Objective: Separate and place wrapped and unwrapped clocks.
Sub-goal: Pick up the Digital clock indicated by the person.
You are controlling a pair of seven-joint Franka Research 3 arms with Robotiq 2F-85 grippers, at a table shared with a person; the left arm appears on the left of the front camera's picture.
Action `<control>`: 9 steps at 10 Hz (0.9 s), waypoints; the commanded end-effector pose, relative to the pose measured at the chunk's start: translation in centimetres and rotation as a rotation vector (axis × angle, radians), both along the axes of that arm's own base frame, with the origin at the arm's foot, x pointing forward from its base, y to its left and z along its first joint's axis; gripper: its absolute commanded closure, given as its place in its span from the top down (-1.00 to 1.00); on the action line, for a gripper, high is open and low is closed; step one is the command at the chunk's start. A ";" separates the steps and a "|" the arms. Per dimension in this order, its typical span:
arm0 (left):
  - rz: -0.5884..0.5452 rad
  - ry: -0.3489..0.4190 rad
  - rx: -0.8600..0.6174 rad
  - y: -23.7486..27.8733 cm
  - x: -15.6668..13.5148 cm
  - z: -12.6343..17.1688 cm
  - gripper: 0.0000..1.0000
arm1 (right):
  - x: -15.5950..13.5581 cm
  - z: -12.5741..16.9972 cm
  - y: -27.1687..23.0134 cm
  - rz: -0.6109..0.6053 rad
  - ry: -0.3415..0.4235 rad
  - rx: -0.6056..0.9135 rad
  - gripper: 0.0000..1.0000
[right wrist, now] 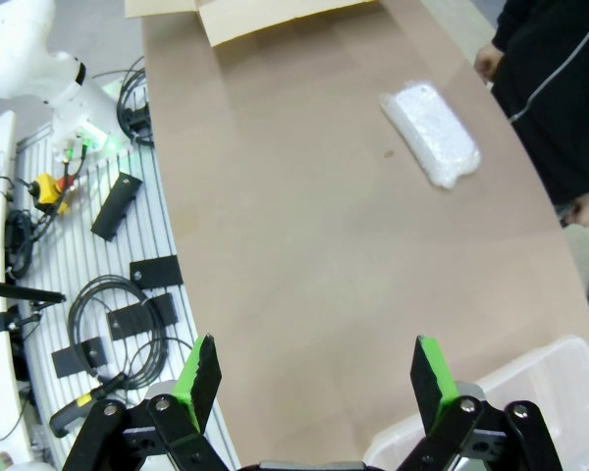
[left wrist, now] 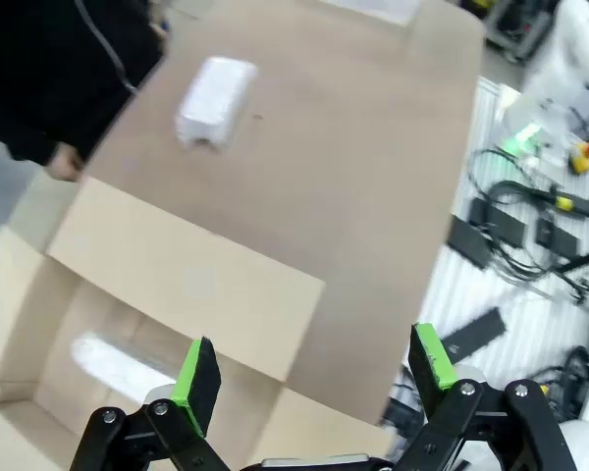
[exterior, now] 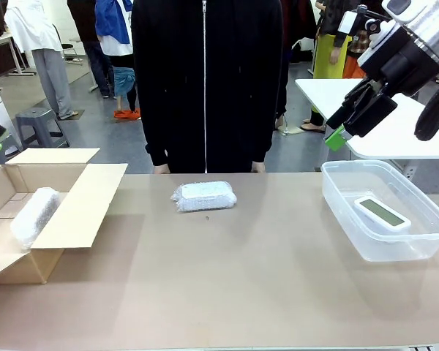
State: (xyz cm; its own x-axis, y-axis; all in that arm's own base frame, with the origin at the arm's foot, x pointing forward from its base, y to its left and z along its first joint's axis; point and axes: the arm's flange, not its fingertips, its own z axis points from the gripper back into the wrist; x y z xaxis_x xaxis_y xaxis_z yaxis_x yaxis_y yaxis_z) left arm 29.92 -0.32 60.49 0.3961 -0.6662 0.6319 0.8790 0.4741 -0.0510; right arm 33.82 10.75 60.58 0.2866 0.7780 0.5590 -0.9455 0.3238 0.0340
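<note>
- Clock (exterior: 381,213) lies screen-up in the tub (exterior: 349,191) below the right gripper (exterior: 338,130), long axis diagonal.
- Bundle (right wrist: 430,133) rests on the table (right wrist: 294,245), well ahead of that gripper's spread fingers.
- Blurred pale shape, probably the second bundle (left wrist: 113,361), lies in the box (left wrist: 191,280) beside the wide-spread left gripper (left wrist: 314,368).

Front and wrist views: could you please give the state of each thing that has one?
Cardboard box: flaps open, holding one wrapped bundle.
Table bundle: wrapped, lying loose.
Plastic tub: lidless, holding the clock.
Clock: unwrapped, screen up.
Left tool: open, empty.
Right tool: open, empty.
</note>
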 end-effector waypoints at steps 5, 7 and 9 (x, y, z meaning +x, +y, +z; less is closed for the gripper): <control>0.065 -0.155 0.048 0.0 -0.9 0.5 1.00 | 0.1 0.0 0.0 0.012 0.001 0.017 1.00; 0.065 -0.155 0.048 0.0 -0.9 0.5 1.00 | 0.1 0.0 0.0 0.012 0.001 0.017 1.00; 0.065 -0.155 0.048 0.0 -0.9 0.5 1.00 | 0.1 0.0 0.0 0.012 0.001 0.017 1.00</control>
State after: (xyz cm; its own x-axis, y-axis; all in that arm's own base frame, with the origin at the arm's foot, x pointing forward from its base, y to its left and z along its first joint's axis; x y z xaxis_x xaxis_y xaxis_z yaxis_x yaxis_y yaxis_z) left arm 29.12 -0.27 60.75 0.3219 -0.6770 0.6618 0.8468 0.5185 0.1186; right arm 33.82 10.75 60.58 0.2865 0.7780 0.5591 -0.9455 0.3238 0.0340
